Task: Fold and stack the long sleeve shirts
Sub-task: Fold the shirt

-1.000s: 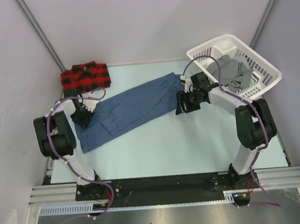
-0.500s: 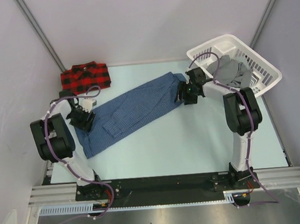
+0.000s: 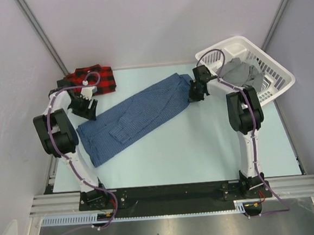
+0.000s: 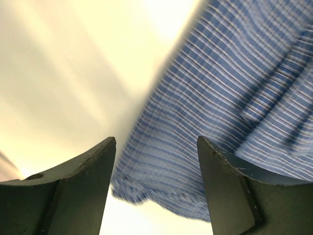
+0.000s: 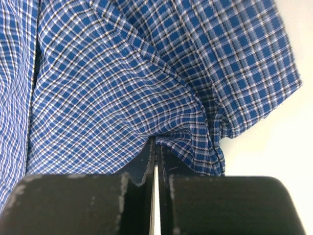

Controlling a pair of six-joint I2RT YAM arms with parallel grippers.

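Observation:
The dark blue checked long sleeve shirt [image 3: 137,111] lies flat in a long diagonal band across the table. My right gripper [image 3: 194,91] is at its far right end, shut on a fold of that cloth [image 5: 186,132], which bunches over the pinched fingertips [image 5: 155,143]. At the shirt's left end, just off the cloth's far edge, my left gripper [image 3: 87,109] stands open. Its wrist view shows the blue shirt's hem [image 4: 195,147] beyond the spread fingers [image 4: 93,166], with nothing held. The red-and-black plaid shirt [image 3: 91,80] lies folded in the far left corner.
A white plastic basket [image 3: 241,38] at the far right holds a grey garment [image 3: 243,73]. Side walls close in on the left and right. The left arm's elbow hangs over the table's left edge.
My left gripper has opened and moved away from me toward the plaid shirt. My right gripper has moved back to the blue shirt's right end and shut on it.

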